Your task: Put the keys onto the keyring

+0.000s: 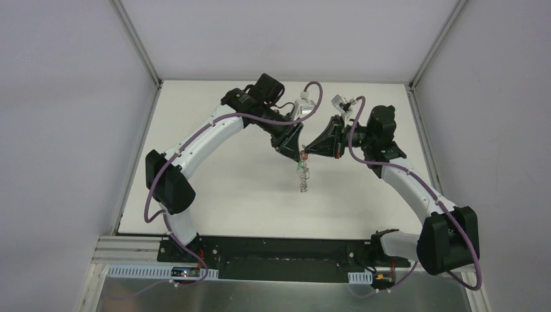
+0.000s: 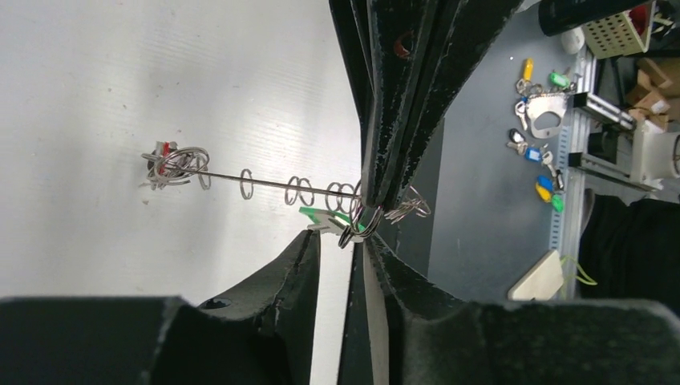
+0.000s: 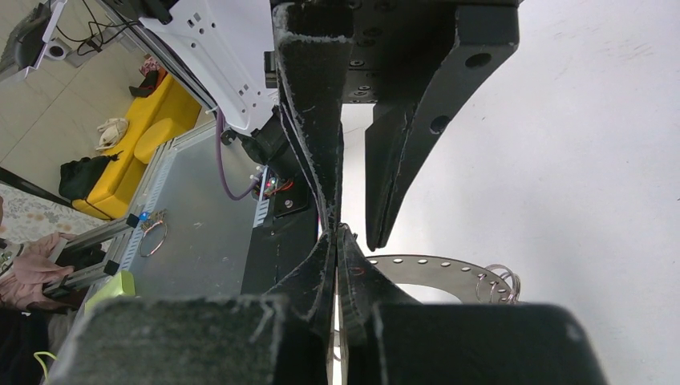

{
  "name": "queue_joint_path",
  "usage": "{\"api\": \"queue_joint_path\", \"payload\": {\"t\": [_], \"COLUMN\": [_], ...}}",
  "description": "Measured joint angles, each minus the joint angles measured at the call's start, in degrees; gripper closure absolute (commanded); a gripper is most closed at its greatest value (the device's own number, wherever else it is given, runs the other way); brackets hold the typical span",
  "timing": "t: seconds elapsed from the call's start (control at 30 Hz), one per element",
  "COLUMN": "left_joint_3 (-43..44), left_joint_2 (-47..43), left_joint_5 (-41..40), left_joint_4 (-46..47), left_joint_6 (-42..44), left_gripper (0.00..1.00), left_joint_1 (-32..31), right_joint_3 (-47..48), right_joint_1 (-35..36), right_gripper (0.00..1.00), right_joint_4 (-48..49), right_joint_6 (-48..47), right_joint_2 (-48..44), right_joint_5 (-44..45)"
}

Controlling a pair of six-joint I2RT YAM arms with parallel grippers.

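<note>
The keyring [image 1: 303,177] hangs over the table's middle, below where both grippers meet. My right gripper [image 3: 337,234] is shut on the rim of this flat grey keyring [image 3: 433,269], whose wire loops [image 3: 501,281] sit on its edge. In the left wrist view the keyring [image 2: 265,183] is edge-on, a thin line strung with loops. A red-headed key [image 2: 164,156] hangs at its far end. A green-headed key [image 2: 325,216] spans the tips of my left gripper [image 2: 337,237], whose jaws stand a narrow gap apart on it, right by a loop.
White walls [image 1: 78,130] box in the white table [image 1: 227,188] on three sides. The arm bases sit on a black rail [image 1: 279,250] at the near edge. Spare keys and a metal plate [image 2: 545,112] lie off the table beyond it.
</note>
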Motion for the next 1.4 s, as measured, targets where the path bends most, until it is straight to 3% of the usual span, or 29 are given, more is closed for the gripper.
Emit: {"api": "queue_joint_path", "payload": {"t": [0.4,1.1,1.3,1.4], "left_joint_3": [0.0,-1.0,-2.0,-2.4], "left_joint_2": [-1.1,-1.2,-1.2,-1.2], "left_joint_5": [-1.3,3.5,3.9,4.1], "left_joint_4": [0.2,6.3,6.8,7.0], "left_joint_6": [3.8,-0.4,-0.5,-0.5], "left_gripper": [0.63,0.88,0.89,0.84], "left_joint_1": [0.0,0.0,0.0,0.0], "right_joint_3": [0.0,0.0,-0.3,-0.7], "right_joint_1": [0.0,0.0,-0.1,-0.1], "right_gripper": [1.00,1.00,1.00,1.00], "right_joint_4": [0.0,0.0,0.0,0.0], "right_joint_6": [0.0,0.0,0.0,0.0], "right_joint_2": [0.0,0.1,0.5,0.5], "right_joint_5": [0.0,0.0,0.2,0.2]}}
